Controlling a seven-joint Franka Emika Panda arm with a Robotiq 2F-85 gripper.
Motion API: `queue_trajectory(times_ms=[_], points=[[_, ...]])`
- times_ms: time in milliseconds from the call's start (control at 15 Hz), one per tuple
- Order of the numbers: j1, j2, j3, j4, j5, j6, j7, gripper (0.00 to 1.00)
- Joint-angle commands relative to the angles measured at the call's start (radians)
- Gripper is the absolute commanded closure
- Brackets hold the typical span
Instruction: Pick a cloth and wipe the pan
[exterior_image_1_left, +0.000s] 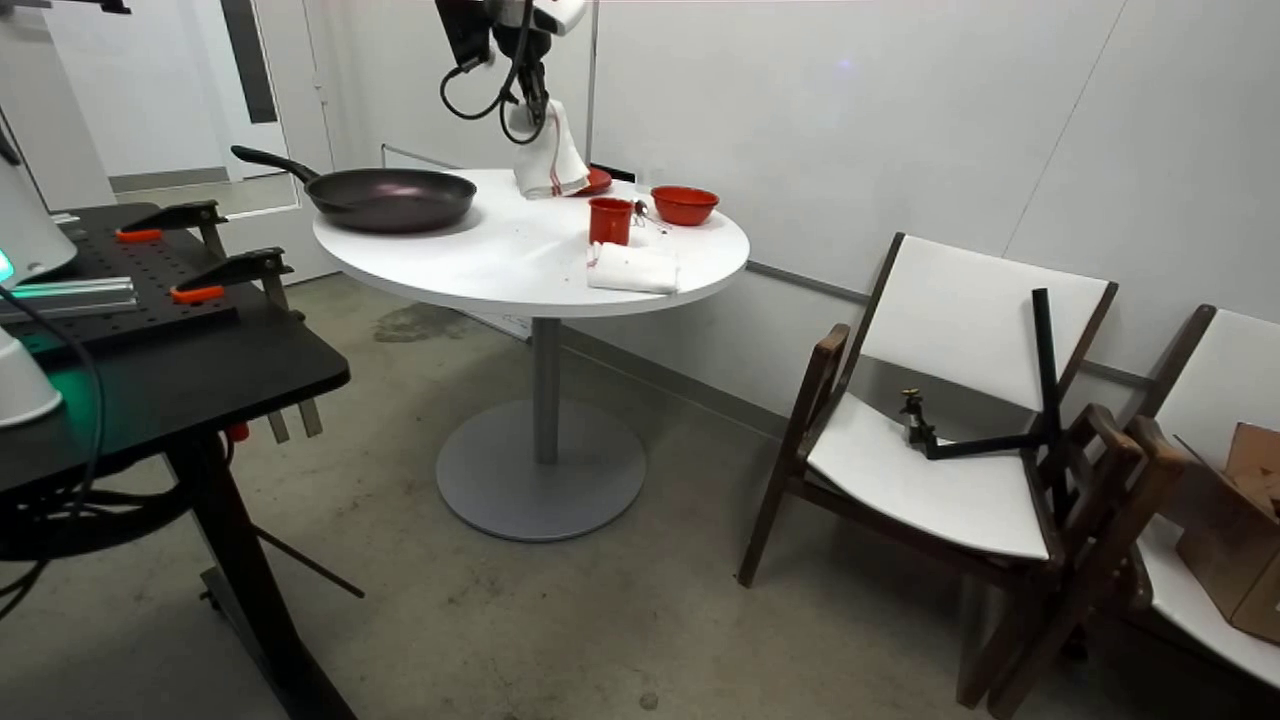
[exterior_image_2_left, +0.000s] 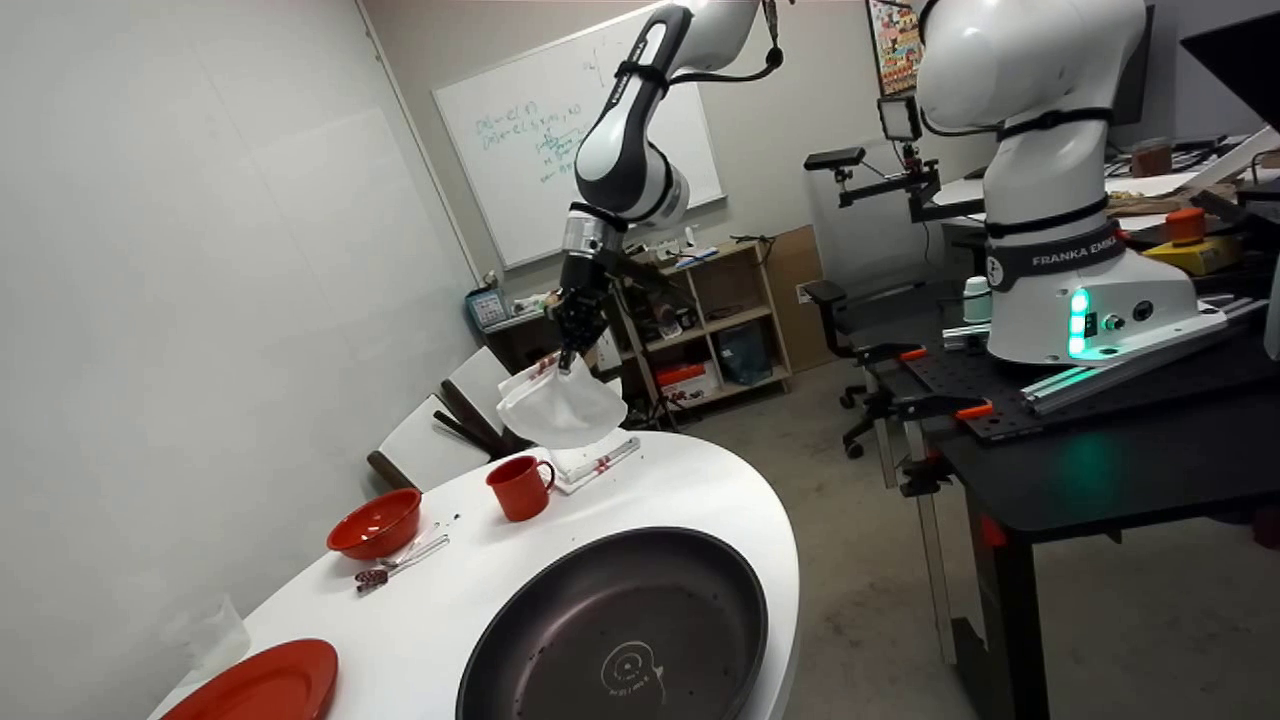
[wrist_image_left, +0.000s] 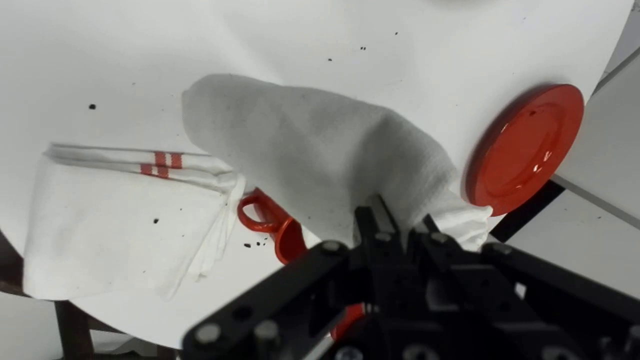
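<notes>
Pinched in the gripper, the white cloth could topple a red mug, at its seven o'clock in an exterior view, if swung low that way.

Red-striped white cloth, black pan, red mug

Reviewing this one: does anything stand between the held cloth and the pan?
Nothing visible does. In an exterior view, white tabletop shows between the pan and the cloth hanging from the end effector; the red mug is on the cloth's other side.
</notes>
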Motion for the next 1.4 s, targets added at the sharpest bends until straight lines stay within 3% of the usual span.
queue_trajectory(times_ms=[0,400,600,1000,1333], points=[[0.198,-0.083,-0.201,0.093,0.061,-0.094,0.052,0.98],[0.605,-0.069,-0.649,0.240,0.082,-0.193,0.133,0.98],[0.777,-0.033,-0.836,0.295,0.054,-0.228,0.196,0.98],[0.971,0.044,-1.063,0.392,-0.009,-0.283,0.338,0.98],[1.040,0.108,-1.165,0.467,-0.061,-0.322,0.437,0.98]])
